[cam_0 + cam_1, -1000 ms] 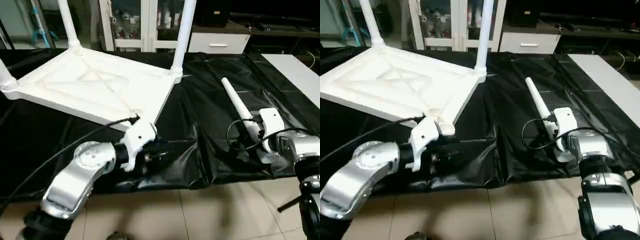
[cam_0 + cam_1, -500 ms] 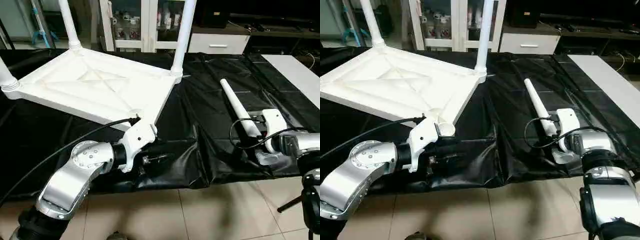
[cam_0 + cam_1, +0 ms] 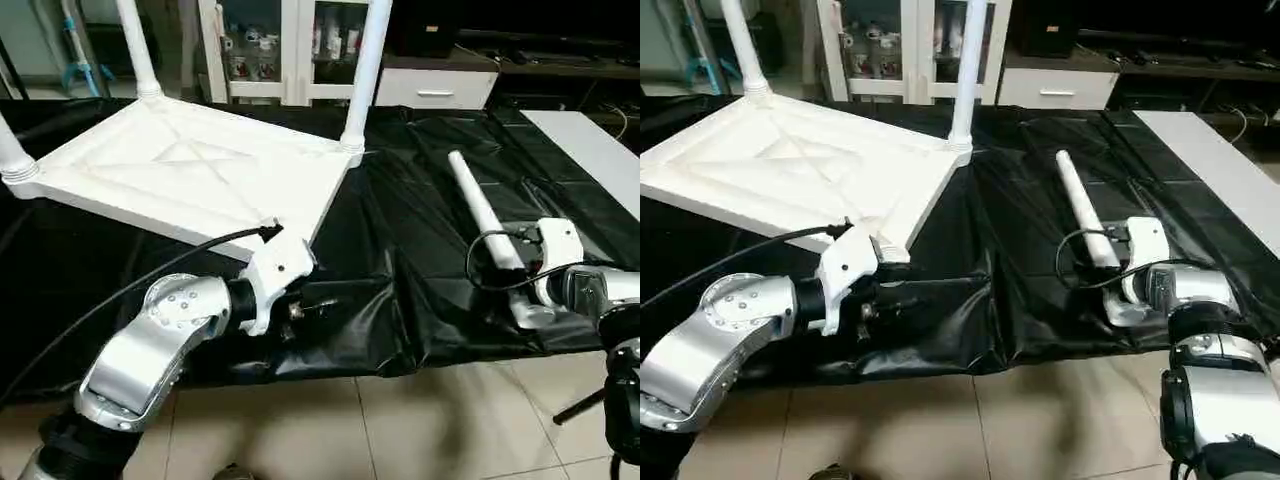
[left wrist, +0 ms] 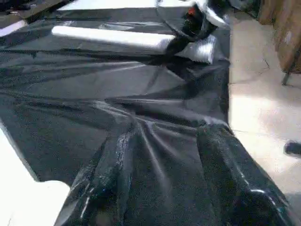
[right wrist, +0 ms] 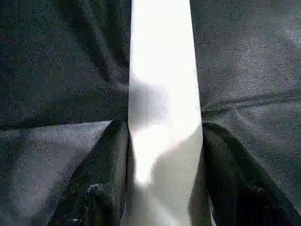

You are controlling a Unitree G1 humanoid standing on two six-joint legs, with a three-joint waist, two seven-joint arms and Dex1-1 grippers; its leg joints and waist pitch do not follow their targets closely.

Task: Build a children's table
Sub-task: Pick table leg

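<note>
The white children's table top (image 3: 190,175) lies upside down on the black cloth, its X-ribs facing up. Three white legs stand in its corner sockets, one of them at the back right (image 3: 365,60). The near corner socket (image 3: 892,256) holds no leg. My left gripper (image 4: 167,134) hovers open over the cloth just in front of that corner. The fourth leg (image 3: 478,205) lies on the cloth to the right, narrow end pointing away. My right gripper (image 5: 162,141) is shut on this leg near its thick end, a black finger (image 5: 101,179) on each side.
A flat white board (image 3: 590,140) lies at the far right of the worktable. The black cloth (image 3: 400,260) is wrinkled between the arms and hangs over the front edge above the tiled floor (image 3: 400,420). White cabinets (image 3: 300,50) stand behind the table.
My right gripper and the loose leg have shifted slightly right. My left gripper has edged closer to the table's near corner.
</note>
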